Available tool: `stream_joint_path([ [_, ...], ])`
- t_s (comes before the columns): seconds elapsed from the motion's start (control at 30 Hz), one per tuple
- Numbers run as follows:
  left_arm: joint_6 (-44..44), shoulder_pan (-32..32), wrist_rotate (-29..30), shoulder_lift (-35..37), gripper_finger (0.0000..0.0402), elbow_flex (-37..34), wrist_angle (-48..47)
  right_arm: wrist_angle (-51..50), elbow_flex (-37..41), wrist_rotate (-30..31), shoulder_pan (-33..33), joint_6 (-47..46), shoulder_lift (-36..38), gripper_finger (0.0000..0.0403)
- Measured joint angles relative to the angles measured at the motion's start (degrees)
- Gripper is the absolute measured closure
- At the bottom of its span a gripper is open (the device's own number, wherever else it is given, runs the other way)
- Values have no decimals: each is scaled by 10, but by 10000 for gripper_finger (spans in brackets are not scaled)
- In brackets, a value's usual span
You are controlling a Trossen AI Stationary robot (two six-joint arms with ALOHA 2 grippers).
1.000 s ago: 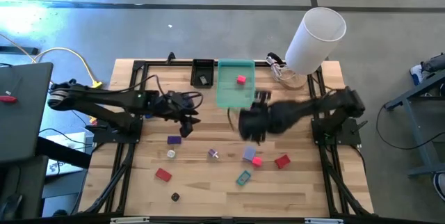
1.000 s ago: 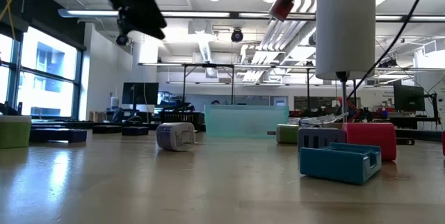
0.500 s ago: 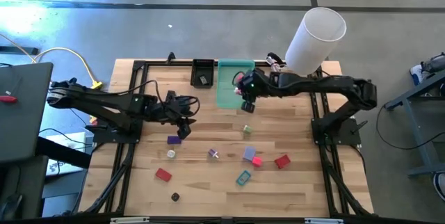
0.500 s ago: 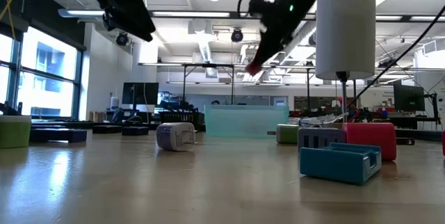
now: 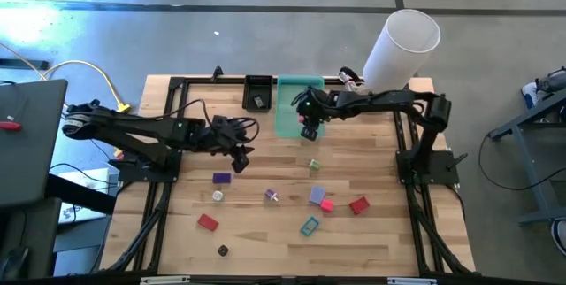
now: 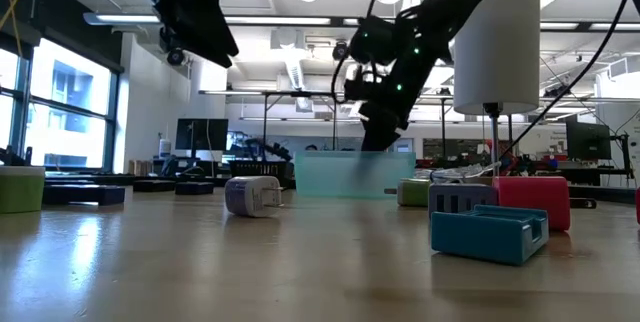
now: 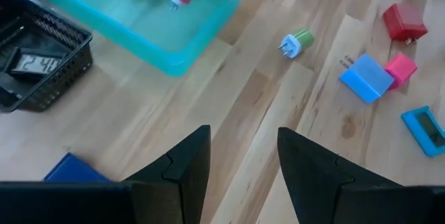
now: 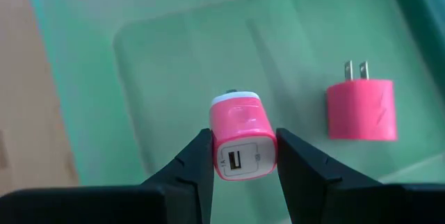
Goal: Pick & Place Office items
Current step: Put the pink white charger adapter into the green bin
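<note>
Translucent green tray [image 5: 289,117], small black basket [image 5: 257,93], white cylinder [image 5: 400,50], possibly tilted

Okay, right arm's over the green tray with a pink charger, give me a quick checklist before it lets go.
1. Right gripper shut on the held pink charger: ok.
2. Charger above the green tray, inside its rim: ok.
3. Spot beneath clear of the other pink charger lying to one side in the tray: ok.
4. Height above the tray floor: a few centimetres, ok.
5. Left gripper open, empty, over bare table away from the tray: ok.
</note>
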State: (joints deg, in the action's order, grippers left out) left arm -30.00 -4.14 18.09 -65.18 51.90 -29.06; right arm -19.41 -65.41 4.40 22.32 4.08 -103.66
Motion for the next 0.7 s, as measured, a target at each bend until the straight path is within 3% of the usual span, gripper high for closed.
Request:
stream_joint_path([
  [0.7,26,-2,-2,-19,240,0,4,34,-1,1,-4,-2,0,265],
])
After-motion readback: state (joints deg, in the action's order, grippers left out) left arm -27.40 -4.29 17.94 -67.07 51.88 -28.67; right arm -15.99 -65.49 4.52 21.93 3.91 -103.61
